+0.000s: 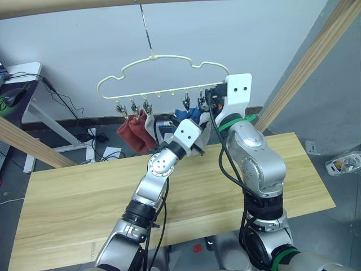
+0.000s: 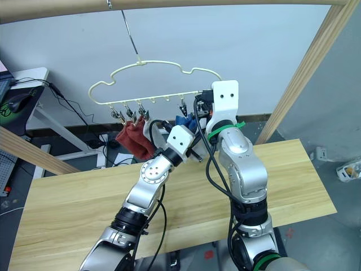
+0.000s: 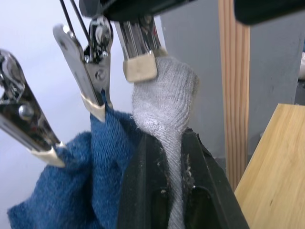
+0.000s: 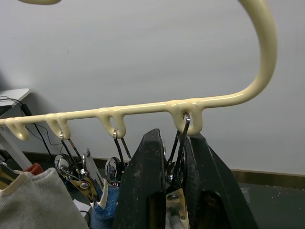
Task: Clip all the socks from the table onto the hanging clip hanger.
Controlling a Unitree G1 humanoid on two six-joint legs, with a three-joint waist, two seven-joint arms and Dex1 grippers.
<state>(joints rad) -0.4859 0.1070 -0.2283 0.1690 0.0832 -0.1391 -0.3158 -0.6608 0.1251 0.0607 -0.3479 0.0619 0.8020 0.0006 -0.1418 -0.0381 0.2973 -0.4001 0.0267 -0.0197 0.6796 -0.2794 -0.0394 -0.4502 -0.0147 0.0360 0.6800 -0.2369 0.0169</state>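
Fingers [image 3: 143, 191] of your left arm pinch a light grey sock [image 3: 164, 102], its tip under the end clip [image 3: 139, 52]. Your right fingers [image 4: 143, 191] squeeze that clip on the clip hanger [image 1: 163, 57]. Blue socks [image 3: 95, 157] hang beside it, red socks [image 1: 133, 131] further along, above the desk [image 1: 67, 197].

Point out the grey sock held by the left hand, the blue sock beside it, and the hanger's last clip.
grey sock [image 3: 164, 102]: left wrist view, on its bunched knit top under the clip.
blue sock [image 3: 102, 152]: left wrist view, on the fold below its clip.
last clip [image 4: 175, 179]: right wrist view, on its metal body between the right hand's fingers.
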